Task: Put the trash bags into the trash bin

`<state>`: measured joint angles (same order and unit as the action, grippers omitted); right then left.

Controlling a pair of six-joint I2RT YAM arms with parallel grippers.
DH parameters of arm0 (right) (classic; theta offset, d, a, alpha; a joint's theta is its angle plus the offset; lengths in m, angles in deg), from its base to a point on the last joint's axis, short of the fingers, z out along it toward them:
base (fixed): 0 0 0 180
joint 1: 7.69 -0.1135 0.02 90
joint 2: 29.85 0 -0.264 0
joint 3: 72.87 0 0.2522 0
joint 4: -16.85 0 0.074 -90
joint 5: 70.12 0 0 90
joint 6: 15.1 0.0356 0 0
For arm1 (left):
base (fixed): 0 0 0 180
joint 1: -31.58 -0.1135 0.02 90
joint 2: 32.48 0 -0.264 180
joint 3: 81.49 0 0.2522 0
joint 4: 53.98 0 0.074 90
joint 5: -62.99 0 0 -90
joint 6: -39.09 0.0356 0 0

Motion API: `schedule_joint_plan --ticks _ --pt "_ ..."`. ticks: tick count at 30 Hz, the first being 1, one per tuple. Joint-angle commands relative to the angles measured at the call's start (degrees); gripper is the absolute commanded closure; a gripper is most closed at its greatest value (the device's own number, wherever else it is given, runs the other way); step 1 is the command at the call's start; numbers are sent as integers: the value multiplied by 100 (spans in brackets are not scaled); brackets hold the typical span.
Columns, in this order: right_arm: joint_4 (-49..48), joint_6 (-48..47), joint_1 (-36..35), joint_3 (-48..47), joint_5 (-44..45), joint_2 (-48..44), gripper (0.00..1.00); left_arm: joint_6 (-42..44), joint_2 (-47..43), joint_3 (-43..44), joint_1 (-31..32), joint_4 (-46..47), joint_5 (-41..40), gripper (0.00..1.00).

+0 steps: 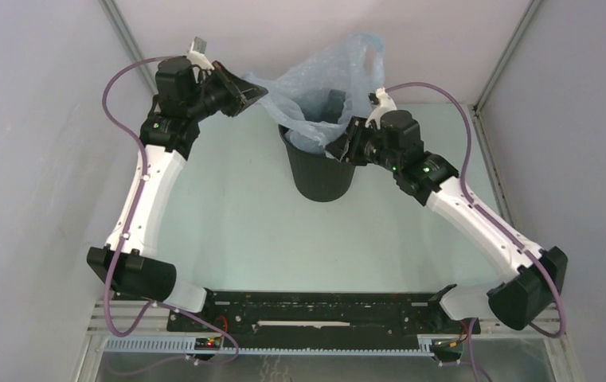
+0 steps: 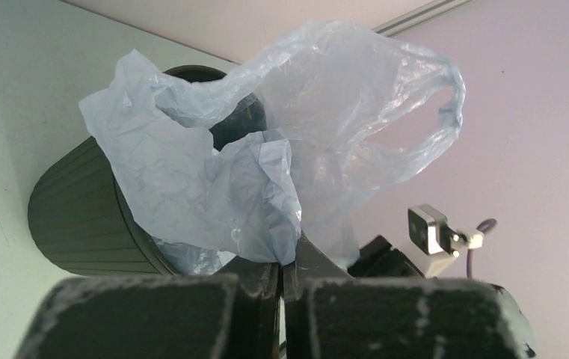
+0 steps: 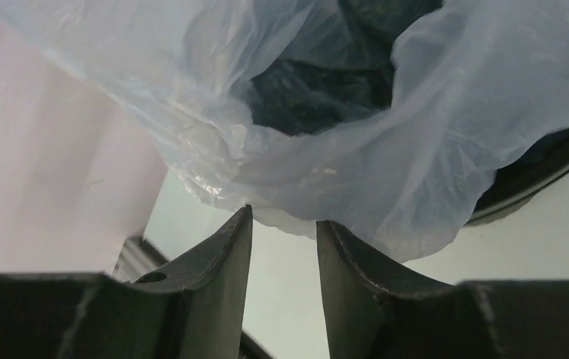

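The black trash bin point(image 1: 323, 171) stands upright at the table's middle back. The pale blue trash bag point(image 1: 323, 79) sits partly inside it, its upper film and a handle loop point(image 1: 373, 56) billowing above the rim. My left gripper point(image 1: 261, 91) is shut on the bag's left edge, up and left of the rim; in the left wrist view the film point(image 2: 214, 187) is pinched between the closed jaws point(image 2: 287, 263). My right gripper point(image 1: 336, 149) is open at the bin's right rim. In the right wrist view its fingertips point(image 3: 284, 215) touch the bag's lower edge point(image 3: 356, 172) without gripping it.
White enclosure walls point(image 1: 37, 119) stand close on the left, back and right. The pale green table point(image 1: 236, 231) shows in front of the bin. The arm bases and a black rail point(image 1: 315, 310) run along the near edge.
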<state>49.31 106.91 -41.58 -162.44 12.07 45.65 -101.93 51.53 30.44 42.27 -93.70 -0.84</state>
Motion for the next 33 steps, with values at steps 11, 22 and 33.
schedule_joint_plan --ticks 11,22,33 --pt "-814 -232 -91 -33 1147 1008 52 118 -65 -397 38 161 130 100" --pt "1533 -1116 -79 -1431 454 21 12 461 -198 -472 20 -35 19 100" --pt "1659 -1848 1523 -2461 293 -37 1 460 -362 -858 69 -15 1 100"
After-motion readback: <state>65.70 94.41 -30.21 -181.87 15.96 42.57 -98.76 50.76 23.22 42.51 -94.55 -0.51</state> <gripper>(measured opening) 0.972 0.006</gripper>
